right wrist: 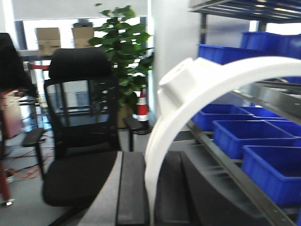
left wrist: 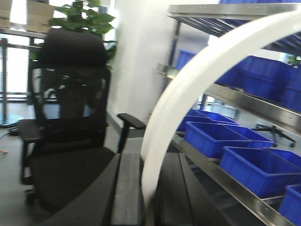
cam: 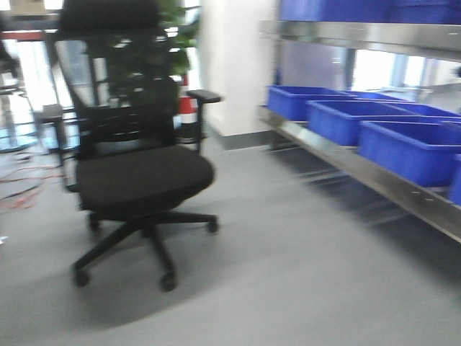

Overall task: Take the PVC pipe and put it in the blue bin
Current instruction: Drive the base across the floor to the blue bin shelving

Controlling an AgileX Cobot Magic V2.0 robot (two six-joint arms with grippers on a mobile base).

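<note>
In the left wrist view, a curved white PVC pipe (left wrist: 188,89) rises from between the black fingers of my left gripper (left wrist: 149,159), which is shut on it, and arcs up to the right. In the right wrist view, my right gripper (right wrist: 151,156) is likewise shut on a curved white PVC pipe (right wrist: 162,136) with a wider socket end (right wrist: 188,77). I cannot tell whether both hold one piece. Several open blue bins (cam: 410,148) sit in a row on the lower steel shelf (cam: 374,176) to the right. Neither gripper shows in the front view.
A black office chair (cam: 140,173) on castors stands on the grey floor, left of centre. Behind it are a potted plant (right wrist: 124,52), a red-and-white cone (cam: 187,108) and a white pillar (cam: 234,65). Red cables (cam: 29,176) lie at far left. More blue bins (cam: 338,9) fill the upper shelf.
</note>
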